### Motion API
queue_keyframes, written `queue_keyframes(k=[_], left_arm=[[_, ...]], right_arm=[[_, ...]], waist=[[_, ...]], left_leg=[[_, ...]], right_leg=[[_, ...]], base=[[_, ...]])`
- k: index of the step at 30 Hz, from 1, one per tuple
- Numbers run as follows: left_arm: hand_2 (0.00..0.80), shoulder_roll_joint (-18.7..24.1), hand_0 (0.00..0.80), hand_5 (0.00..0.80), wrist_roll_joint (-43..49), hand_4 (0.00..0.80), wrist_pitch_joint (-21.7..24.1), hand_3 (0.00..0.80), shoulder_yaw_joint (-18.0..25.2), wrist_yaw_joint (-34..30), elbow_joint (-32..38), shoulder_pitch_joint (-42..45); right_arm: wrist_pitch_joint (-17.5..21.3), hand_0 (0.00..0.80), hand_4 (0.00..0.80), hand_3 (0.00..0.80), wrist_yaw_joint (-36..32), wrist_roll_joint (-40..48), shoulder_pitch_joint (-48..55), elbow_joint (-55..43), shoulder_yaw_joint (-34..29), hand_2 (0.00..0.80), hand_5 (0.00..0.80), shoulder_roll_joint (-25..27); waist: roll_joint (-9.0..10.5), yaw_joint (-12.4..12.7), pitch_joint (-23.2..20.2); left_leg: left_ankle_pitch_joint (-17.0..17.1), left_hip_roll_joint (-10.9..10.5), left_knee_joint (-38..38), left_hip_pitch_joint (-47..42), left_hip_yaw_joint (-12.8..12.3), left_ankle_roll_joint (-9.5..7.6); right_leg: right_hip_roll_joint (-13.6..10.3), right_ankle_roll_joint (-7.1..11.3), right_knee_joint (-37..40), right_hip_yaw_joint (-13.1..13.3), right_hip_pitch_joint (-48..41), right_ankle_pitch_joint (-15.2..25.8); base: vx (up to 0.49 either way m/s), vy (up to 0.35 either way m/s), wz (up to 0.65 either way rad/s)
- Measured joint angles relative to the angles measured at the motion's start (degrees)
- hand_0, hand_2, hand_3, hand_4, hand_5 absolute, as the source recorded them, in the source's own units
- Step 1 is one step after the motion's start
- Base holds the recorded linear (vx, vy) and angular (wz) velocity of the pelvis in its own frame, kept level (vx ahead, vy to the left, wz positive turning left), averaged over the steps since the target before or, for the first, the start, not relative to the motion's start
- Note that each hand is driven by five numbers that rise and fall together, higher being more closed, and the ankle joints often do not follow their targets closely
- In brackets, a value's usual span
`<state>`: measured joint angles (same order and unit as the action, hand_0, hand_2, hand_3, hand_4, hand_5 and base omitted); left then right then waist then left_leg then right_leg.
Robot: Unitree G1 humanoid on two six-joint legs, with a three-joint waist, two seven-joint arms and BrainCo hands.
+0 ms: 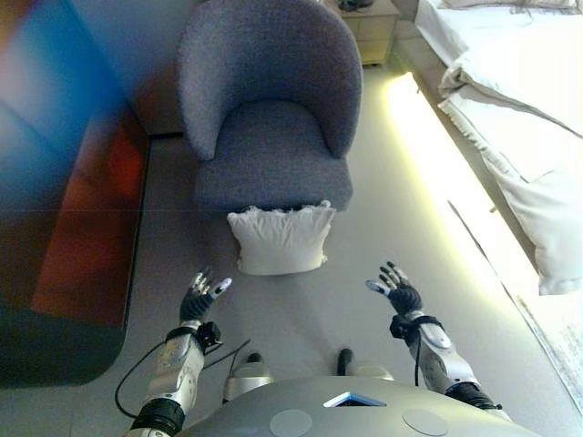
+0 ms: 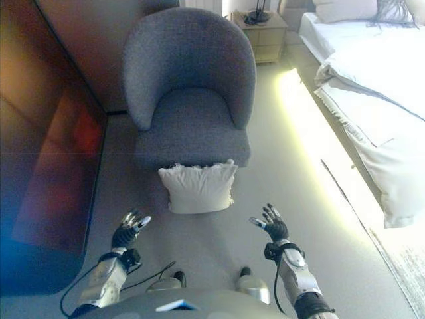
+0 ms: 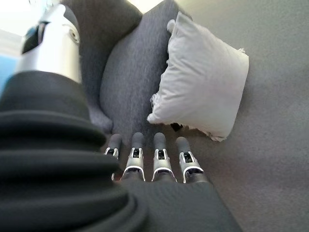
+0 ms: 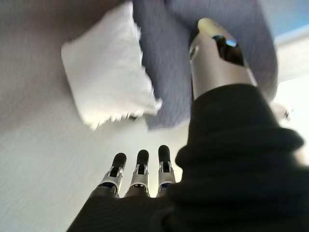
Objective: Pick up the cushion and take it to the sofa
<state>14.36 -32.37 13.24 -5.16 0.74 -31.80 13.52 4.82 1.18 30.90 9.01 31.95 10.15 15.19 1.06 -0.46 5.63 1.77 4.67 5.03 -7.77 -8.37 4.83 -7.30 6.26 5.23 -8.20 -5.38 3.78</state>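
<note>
A white fringed cushion (image 1: pixel 280 238) leans upright on the floor against the front of a grey round-backed armchair (image 1: pixel 270 100). It also shows in the left wrist view (image 3: pixel 203 84) and the right wrist view (image 4: pixel 106 72). My left hand (image 1: pixel 200 298) is open, held above the floor to the cushion's lower left, apart from it. My right hand (image 1: pixel 396 289) is open, to the cushion's lower right, also apart from it. Both hands are empty.
A dark glossy cabinet (image 1: pixel 64 209) runs along the left. A bed with white bedding (image 1: pixel 519 109) lies on the right, with a lit strip along its base. A wooden nightstand (image 2: pixel 261 30) stands behind the armchair. Grey floor (image 1: pixel 301 309) lies between my hands.
</note>
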Motion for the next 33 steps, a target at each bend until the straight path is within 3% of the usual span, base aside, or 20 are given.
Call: queue_keyframes(k=[7, 10, 11, 13, 14, 15, 17, 20, 24, 25, 28, 29, 31, 33], left_arm=[[0.000, -0.88, 0.000, 0.000, -0.59, 0.000, -0.01, 0.000, 0.16, -4.03, 0.20, 0.88], [0.000, -0.75, 0.000, 0.000, -1.09, 0.000, -0.21, 0.000, 0.17, -4.68, 0.28, 0.05], [0.000, -0.66, 0.000, 0.000, -1.11, 0.000, -0.21, 0.000, 0.20, -4.72, 0.28, -0.53], [0.000, -0.78, 0.000, 0.000, -2.36, 0.000, -0.57, 0.000, 0.33, -5.06, -0.03, -3.16], [0.000, -1.06, 0.000, 0.000, -2.83, 0.000, -0.88, 0.000, 0.08, -5.34, -0.31, -4.79], [0.000, -0.74, 0.000, 0.000, -3.33, 0.000, -1.18, 0.000, 0.13, -5.59, -0.21, -5.91], [0.000, 0.92, 0.000, 0.000, -4.70, 0.000, -1.37, 0.000, 0.48, -5.66, 1.38, -5.92], [0.000, 4.15, 0.000, 0.000, -6.89, 0.000, -1.65, 0.000, 1.89, -5.30, 3.81, -2.79], [0.000, 4.73, 0.000, 0.000, -7.25, 0.000, -1.63, 0.000, 1.51, -4.58, 3.80, -2.87], [0.000, 4.59, 0.000, 0.000, -7.24, 0.000, -1.62, 0.000, 0.99, -4.46, 3.80, -2.96], [0.000, 4.21, 0.000, 0.000, -7.15, 0.000, -1.73, 0.000, -0.92, -4.46, 3.87, -3.11], [0.000, 3.62, 0.000, 0.000, -7.07, 0.000, -1.98, 0.000, -1.12, -4.46, 4.00, -2.96], [0.000, 2.75, 0.000, 0.000, -6.86, 0.000, -2.48, 0.000, -1.13, -4.33, 5.35, -1.25], [0.000, 1.32, 0.000, 0.000, -6.62, 0.000, -2.90, 0.000, -1.10, -4.03, 7.44, 0.91]], right_arm=[[-3.82, 0.000, 0.000, 0.000, -3.32, 0.21, 0.21, -1.03, -0.03, 0.000, 0.000, -1.39], [-4.10, 0.000, 0.000, 0.000, -3.27, 1.52, -0.40, -1.01, -0.51, 0.000, 0.000, -1.58], [-4.12, 0.000, 0.000, 0.000, -3.28, 1.92, -0.60, -0.99, -0.56, 0.000, 0.000, -1.84], [-3.91, 0.000, 0.000, 0.000, -3.09, 2.05, -0.77, -0.78, -0.66, 0.000, 0.000, -2.56], [-3.79, 0.000, 0.000, 0.000, -2.61, 2.14, -0.93, -1.86, -0.79, 0.000, 0.000, -1.80], [-3.76, 0.000, 0.000, 0.000, -2.21, 2.38, -0.41, -2.25, -0.70, 0.000, 0.000, -1.77], [-3.87, 0.000, 0.000, 0.000, -2.07, 2.39, 1.25, -2.44, -0.56, 0.000, 0.000, -2.60], [-3.92, 0.000, 0.000, 0.000, -2.40, 2.44, 2.82, -4.57, -0.73, 0.000, 0.000, -2.96], [-3.97, 0.000, 0.000, 0.000, -3.27, 3.89, 1.65, -4.34, -0.75, 0.000, 0.000, -2.92], [-4.00, 0.000, 0.000, 0.000, -3.30, 4.59, 1.62, -4.12, -0.76, 0.000, 0.000, -2.91], [-4.07, 0.000, 0.000, 0.000, -3.15, 5.61, 1.77, -3.79, -1.00, 0.000, 0.000, -3.12], [-4.23, 0.000, 0.000, 0.000, -3.14, 5.73, 1.87, -3.06, -1.60, 0.000, 0.000, -3.29], [-4.88, 0.000, 0.000, 0.000, -3.18, 5.73, 2.41, -1.78, -2.81, 0.000, 0.000, -3.26], [-5.26, 0.000, 0.000, 0.000, -3.17, 5.63, 2.67, -3.33, -2.77, 0.000, 0.000, -1.57]], waist=[[0.52, 0.08, 0.76], [0.41, 0.03, 2.16], [0.64, 0.01, 2.77], [0.51, -0.19, 4.75], [-0.95, -0.63, 5.79], [-1.58, -0.69, 6.46], [-1.93, -1.42, 6.59], [0.54, -1.56, 6.35], [2.71, -2.10, 7.10], [3.32, -2.62, 6.93], [5.05, -3.46, 6.31], [5.45, -3.46, 5.97], [4.67, -3.37, 5.06], [2.51, -3.57, 3.89]], left_leg=[[-0.31, -0.46, -0.30, -0.97, -0.88, 0.00], [-1.34, -1.13, -1.31, -0.66, -0.76, -1.02], [-1.81, -1.84, -2.20, -0.46, -0.73, -1.37], [-4.76, -3.52, -8.67, 2.23, -1.20, -3.93], [-7.69, -3.49, -14.33, 5.71, -0.44, -5.17], [-8.61, -3.20, -16.34, 6.44, 0.80, -5.10], [-8.44, -3.61, -16.38, 6.14, 2.19, -6.11], [-7.91, -5.09, -15.99, 6.54, 2.72, -7.10], [-7.70, -6.46, -15.76, 7.74, 4.56, -7.44], [-7.96, -6.65, -15.86, 7.91, 5.58, -7.02], [-8.93, -6.78, -15.42, 7.09, 8.85, -5.43], [-9.43, -6.53, -14.06, 5.36, 10.18, -4.59], [-9.95, -4.92, -12.02, 1.71, 10.61, -3.72], [-16.02, -3.69, -24.89, 2.05, 8.41, -3.41]], right_leg=[[-0.43, -0.06, -0.25, 1.12, -0.50, 0.26], [-1.86, 0.49, -4.32, 1.24, 0.66, -1.37], [-2.54, 0.87, -7.29, 1.35, 1.82, -2.67], [-4.93, 1.54, -19.57, 1.52, 7.24, -5.13], [-5.78, 1.33, -28.37, 2.25, 11.65, -4.48], [-6.37, 0.01, -35.36, 3.87, 15.27, -2.54], [-6.69, -1.91, -41.63, 6.22, 18.80, 1.92], [-6.48, 0.07, -37.49, 7.05, 20.77, -2.28], [-3.78, 3.81, -20.03, 5.63, 20.39, -4.50], [-2.99, 4.92, -16.79, 5.18, 20.42, -4.37], [-2.01, 5.49, -13.93, 1.91, 19.71, -3.66], [-1.85, 3.90, -14.90, 0.62, 19.03, -2.23], [-1.13, 3.21, -16.72, -2.10, 17.71, -2.23], [0.62, -0.99, -20.58, -2.74, 17.67, -4.02]], base=[[0.059, 0.113, -0.07], [0.007, 0.177, 0.05], [-0.005, 0.272, 0.12], [0.034, 0.260, 0.22], [0.089, 0.178, 0.43], [0.129, 0.110, 0.60], [0.215, 0.004, 0.42], [0.322, -0.140, 0.19], [0.455, -0.123, 0.11], [0.535, -0.085, 0.40], [0.563, -0.109, 0.55], [0.557, -0.139, 0.48], [0.559, -0.152, 0.19], [0.456, -0.154, -0.13]])
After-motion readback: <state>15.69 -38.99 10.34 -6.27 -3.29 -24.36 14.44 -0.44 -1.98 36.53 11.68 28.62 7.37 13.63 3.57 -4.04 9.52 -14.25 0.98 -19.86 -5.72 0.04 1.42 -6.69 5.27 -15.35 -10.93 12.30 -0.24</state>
